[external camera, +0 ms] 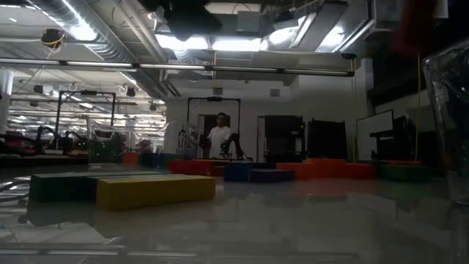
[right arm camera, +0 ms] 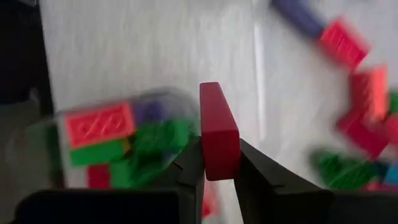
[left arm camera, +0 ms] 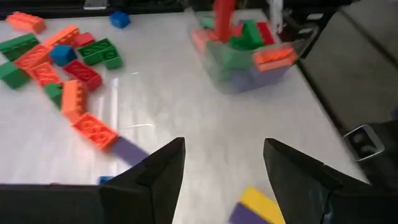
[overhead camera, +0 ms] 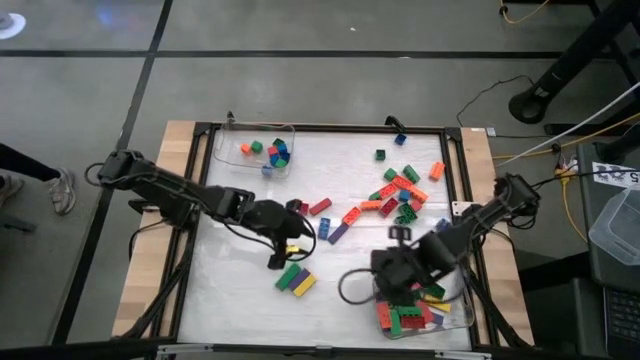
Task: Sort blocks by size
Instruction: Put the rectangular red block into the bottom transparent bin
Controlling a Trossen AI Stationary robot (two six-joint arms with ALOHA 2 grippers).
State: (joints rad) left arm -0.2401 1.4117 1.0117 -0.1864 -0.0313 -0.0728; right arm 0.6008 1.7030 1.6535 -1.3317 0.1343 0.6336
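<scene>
R gripper (right arm camera: 219,163) is pinched on a long red block (right arm camera: 219,130), held upright by its upper end only, most of its length hanging down past the fingertips. In the high view it sits lower right of centre, at the edge of the clear tray of long blocks (overhead camera: 462,318). L gripper (overhead camera: 287,243) hangs left of centre w/ fingers spread and nothing between them, well above the green/purple/yellow trio (overhead camera: 295,280).

Loose blocks (overhead camera: 398,192) still lie scattered upper right of centre; the small-block tray (overhead camera: 288,131) sits upper left w/ a few cubes in it.

Risks, judged from this:
- Grip is near one end, so the red block may pivot or slip if the arm swings fast; it could then land on the table beside the tray, not in it.
- Tray already looks fairly full; a drop from height could bounce the block off the pile and out.
- Tray is light plastic, and a gripper nudging its wall could shove it or tip contents.
- L gripper is well above the trio; descending off-centre could knock them apart or push one away.
- Arms are near each other mid-table, so reaching together risks a clash.
</scene>
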